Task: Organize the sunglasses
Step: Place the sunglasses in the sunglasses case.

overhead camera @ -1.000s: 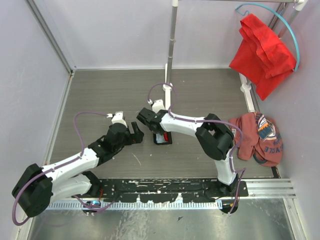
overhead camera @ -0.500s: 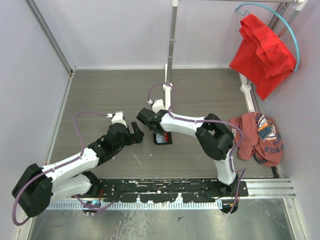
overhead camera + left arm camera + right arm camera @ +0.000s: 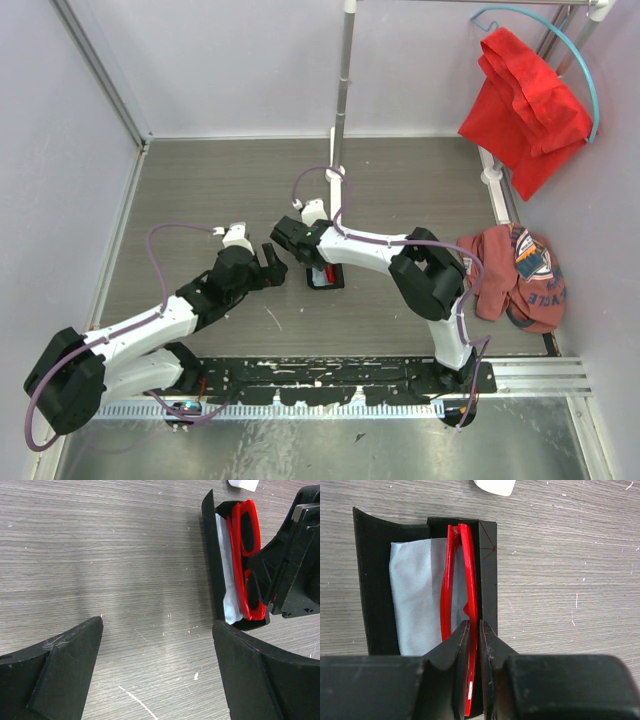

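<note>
Right gripper is pressed nearly together on the sunglasses, pinching the thin red frame between its two fingers at the middle of the pair. They're folded up and sitting inside the open black case, tucked along the wall away from the raised lid, with the pale blue cloth lying under and beside them. That case sits on the grey wood-grain table. Over on the other side, the left gripper has its jaws spread wide and isn't holding anything, hanging over bare tabletop just beside the case lid. Farther out, a bright red garment hangs at the back right, and a faded red printed shirt lies crumpled at the table's right edge.
</note>
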Robot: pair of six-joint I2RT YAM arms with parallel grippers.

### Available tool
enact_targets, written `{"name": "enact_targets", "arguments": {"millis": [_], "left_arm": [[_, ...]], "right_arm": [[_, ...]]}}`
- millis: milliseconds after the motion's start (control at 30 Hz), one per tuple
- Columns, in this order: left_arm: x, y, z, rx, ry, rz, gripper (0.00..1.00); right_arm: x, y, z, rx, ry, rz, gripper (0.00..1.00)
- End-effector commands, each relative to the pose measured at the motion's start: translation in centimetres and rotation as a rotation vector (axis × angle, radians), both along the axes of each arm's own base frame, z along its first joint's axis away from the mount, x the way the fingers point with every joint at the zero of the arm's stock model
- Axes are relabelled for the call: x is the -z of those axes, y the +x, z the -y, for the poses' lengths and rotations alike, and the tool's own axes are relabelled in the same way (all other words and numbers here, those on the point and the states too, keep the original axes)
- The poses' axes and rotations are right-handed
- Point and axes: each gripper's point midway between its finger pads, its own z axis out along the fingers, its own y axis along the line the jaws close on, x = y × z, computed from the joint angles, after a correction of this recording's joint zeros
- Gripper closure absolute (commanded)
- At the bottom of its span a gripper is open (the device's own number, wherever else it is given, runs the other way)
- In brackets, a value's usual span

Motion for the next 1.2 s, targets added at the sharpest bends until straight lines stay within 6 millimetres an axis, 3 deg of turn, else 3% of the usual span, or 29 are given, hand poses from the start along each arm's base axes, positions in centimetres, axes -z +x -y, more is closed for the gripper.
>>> {"name": "enact_targets", "arguments": {"millis": [0, 633, 1167], "left_arm": [[-0.19, 0.12, -0.17, -0.007, -0.015, 0.021, 0.02], [-0.26, 0.08, -0.24, -0.007, -0.018, 0.022, 0.02], [-0.26, 0.1, -0.22, -0.006, -0.02, 0.022, 0.02]], "right_arm": [[-1.65, 0.83, -0.84, 0.012, 0.017, 0.056, 0.8], [-1.39, 0.53, -1.4, -0.002, 0.015, 0.049, 0.77], [-1.22, 0.43, -1.31, 0.004, 0.006, 0.051, 0.88]]}}
